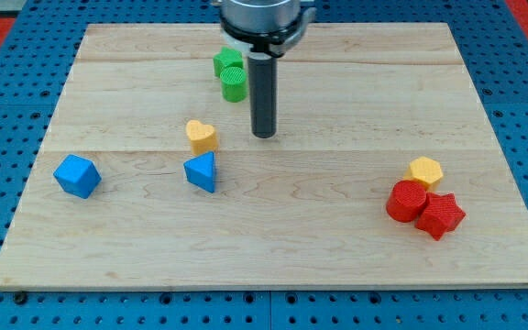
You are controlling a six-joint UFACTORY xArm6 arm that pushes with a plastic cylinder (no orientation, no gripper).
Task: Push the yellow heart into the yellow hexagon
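Note:
The yellow heart [201, 136] lies left of the board's middle. The yellow hexagon [424, 171] sits far to the view's right, touching a red cylinder [406, 201] and a red star [441, 215] just below it. My tip [263, 135] rests on the board a short way to the right of the yellow heart, with a gap between them. The rod rises straight up to the arm at the view's top.
A blue triangle [202, 171] lies just below the yellow heart. A blue cube [76, 175] sits at the view's left. A green star [227, 61] and a green cylinder [234, 83] sit near the top, left of the rod. The wooden board [273, 247] has blue pegboard around it.

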